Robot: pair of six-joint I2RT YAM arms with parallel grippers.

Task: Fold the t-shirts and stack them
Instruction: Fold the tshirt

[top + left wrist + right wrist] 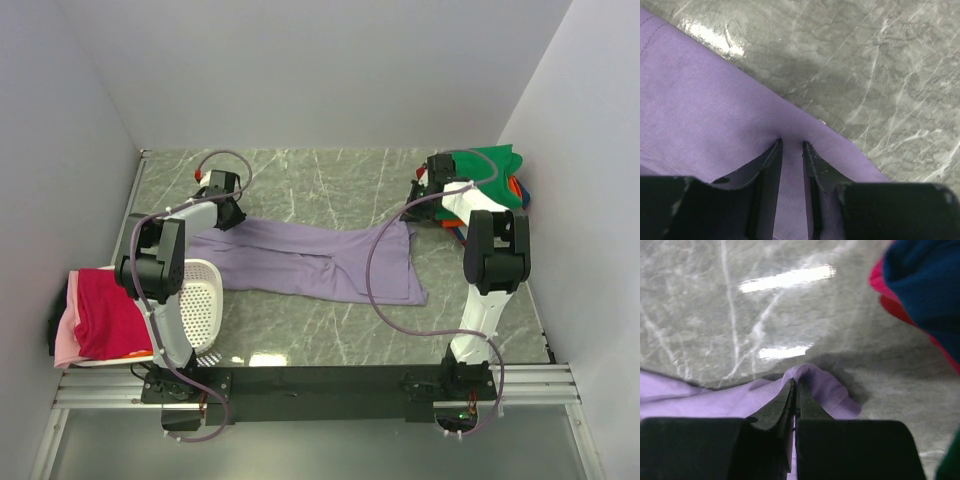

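With the left gripper (791, 145) and right gripper (796, 382) each pinching the far edge of the lavender garment (310, 258) spread mid-table (330, 180), I'd lift both evenly, keeping it taut.

I assess this as a robotics laboratory test cell. The table (330, 180) has a marble-pattern top and is boxed on three sides by plain white panels (300, 70). An aluminium-profile rail (320, 385) runs along the table's near edge. The left arm (165, 280) and right arm (490, 280) are bolted to it, with their cables (375, 290) looping exposed. The only domestic items are a lavender garment and other clothes on the table and a white basket (205, 300) at its left edge.
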